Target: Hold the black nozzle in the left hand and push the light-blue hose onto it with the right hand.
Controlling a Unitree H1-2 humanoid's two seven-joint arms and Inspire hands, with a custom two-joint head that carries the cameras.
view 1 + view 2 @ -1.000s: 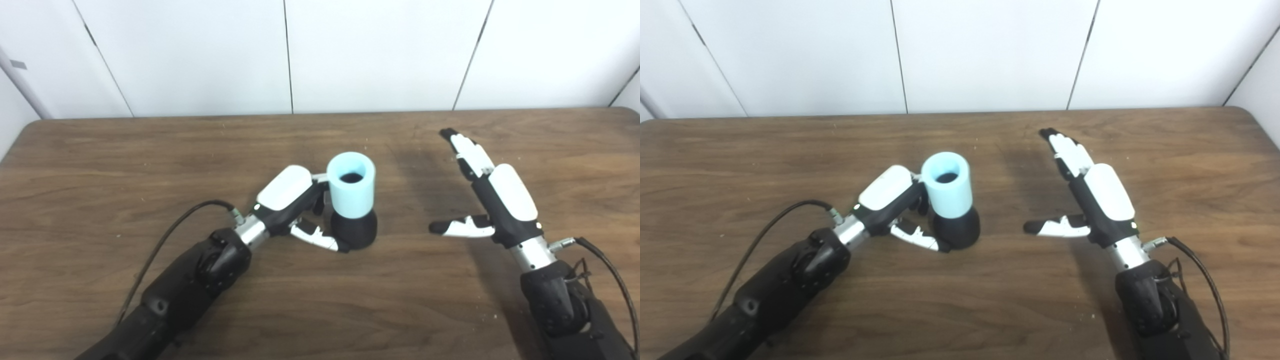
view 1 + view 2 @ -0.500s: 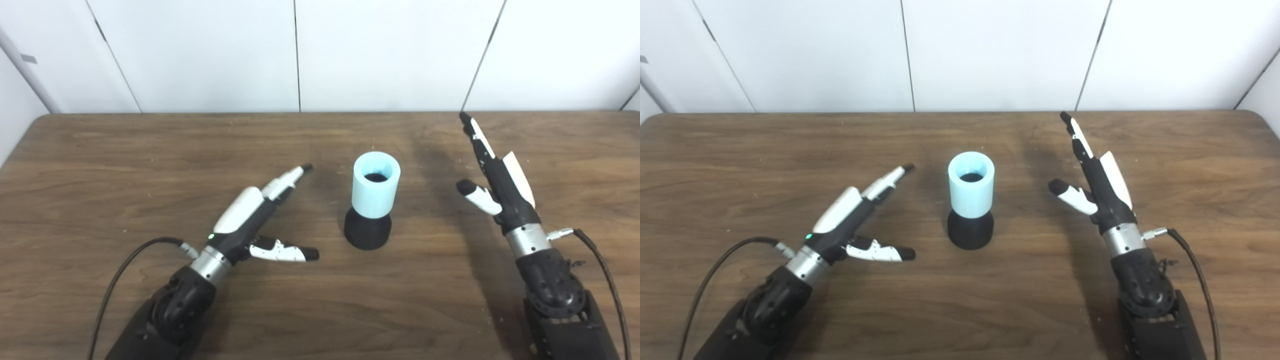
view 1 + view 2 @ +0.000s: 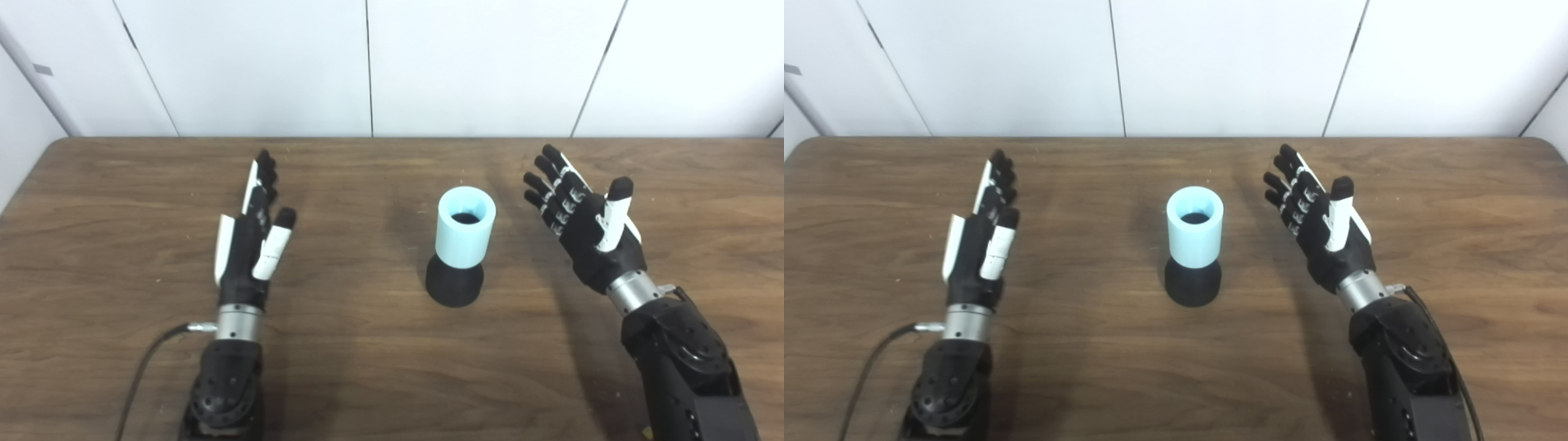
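My fingers [image 3: 262, 184] are stretched out, both hands empty: left hand [image 3: 248, 245] and right hand [image 3: 582, 214] flank the light-blue hose [image 3: 464, 228], seated upright on the black nozzle [image 3: 454, 286] mid-table [image 3: 367, 367].

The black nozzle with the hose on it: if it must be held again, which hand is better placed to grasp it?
Probably the right hand: it is open and nearer the black nozzle than the open left hand.
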